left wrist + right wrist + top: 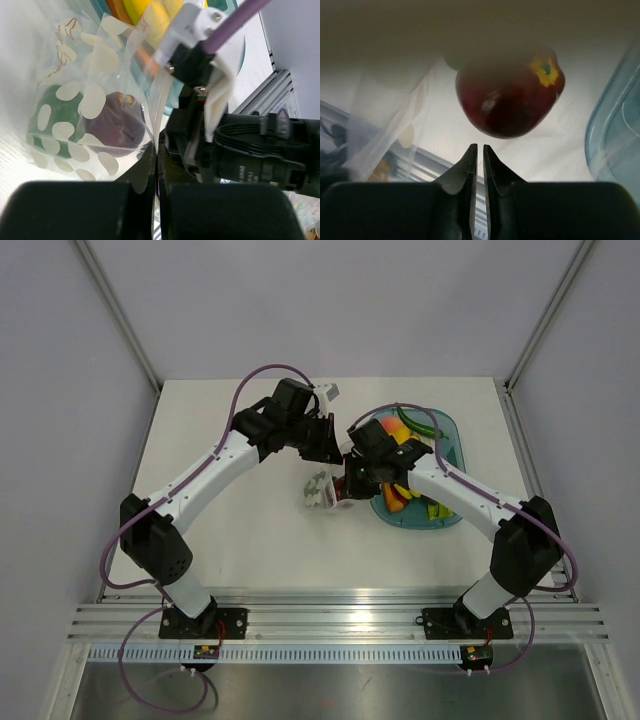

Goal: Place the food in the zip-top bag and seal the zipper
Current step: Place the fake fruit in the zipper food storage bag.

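Observation:
The zip-top bag (pixel 318 490) is held up by its mouth left of the teal tray, clear with white blobs (pixel 95 65). Inside it show a green round fruit (pixel 47 112) and a dark red apple (pixel 115 122). My left gripper (pixel 157 155) is shut on the bag's mouth edge, whose pale strip (pixel 161 100) runs up from the jaws. My right gripper (pixel 477 147) is shut with a hairline gap and nothing seen between the jaws. It points at the apple (pixel 510 97) just past its tips. In the top view both grippers (pixel 328 445) (pixel 348 480) meet over the bag.
The teal oval tray (pixel 452 445) stands right of the bag and holds orange and red pieces (pixel 400 498), green pieces (pixel 415 420) and the yellow banana bunch (pixel 150 15). Its rim shows at the right of the right wrist view (pixel 615 140). White walls enclose the table.

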Controlling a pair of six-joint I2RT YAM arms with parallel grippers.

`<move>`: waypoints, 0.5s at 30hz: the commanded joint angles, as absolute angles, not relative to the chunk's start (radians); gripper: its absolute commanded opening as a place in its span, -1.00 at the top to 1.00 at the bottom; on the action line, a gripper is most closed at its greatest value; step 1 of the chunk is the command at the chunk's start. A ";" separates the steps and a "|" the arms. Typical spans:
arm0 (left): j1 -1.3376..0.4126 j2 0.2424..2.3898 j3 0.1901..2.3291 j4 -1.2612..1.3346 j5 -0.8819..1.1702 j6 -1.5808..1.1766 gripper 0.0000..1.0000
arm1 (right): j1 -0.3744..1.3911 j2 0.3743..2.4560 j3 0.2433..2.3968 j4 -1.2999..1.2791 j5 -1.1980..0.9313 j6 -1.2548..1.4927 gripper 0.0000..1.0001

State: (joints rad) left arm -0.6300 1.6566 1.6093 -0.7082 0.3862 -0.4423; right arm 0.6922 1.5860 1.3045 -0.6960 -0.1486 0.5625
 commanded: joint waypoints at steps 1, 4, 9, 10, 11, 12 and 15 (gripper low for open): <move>-0.624 1.611 1.603 -0.663 0.423 -0.443 1.00 | 0.700 1.627 1.348 -0.728 -0.176 0.517 0.67; -0.624 1.606 1.601 -0.661 0.428 -0.443 1.00 | 0.701 1.678 1.405 -0.782 -0.056 0.506 0.67; -0.624 1.592 1.579 -0.644 0.449 -0.449 1.00 | 0.699 1.687 1.451 -0.728 0.181 0.587 0.70; -0.624 1.589 1.571 -0.643 0.452 -0.451 1.00 | 0.699 1.686 1.451 -0.707 0.240 0.610 0.69; -0.624 1.589 1.566 -0.641 0.453 -0.454 1.00 | 0.699 1.683 1.451 -0.681 0.251 0.623 0.69; -0.624 1.588 1.563 -0.641 0.454 -0.454 1.00 | 0.699 1.680 1.453 -0.649 0.256 0.636 0.69; -0.623 1.578 1.548 -0.643 0.443 -0.448 1.00 | 0.698 1.605 1.431 -0.600 0.242 0.660 0.66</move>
State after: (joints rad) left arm -0.6224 1.6398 1.5543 -0.6853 0.4091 -0.4454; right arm 0.6930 1.6951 1.4071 -0.6987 0.1612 0.6083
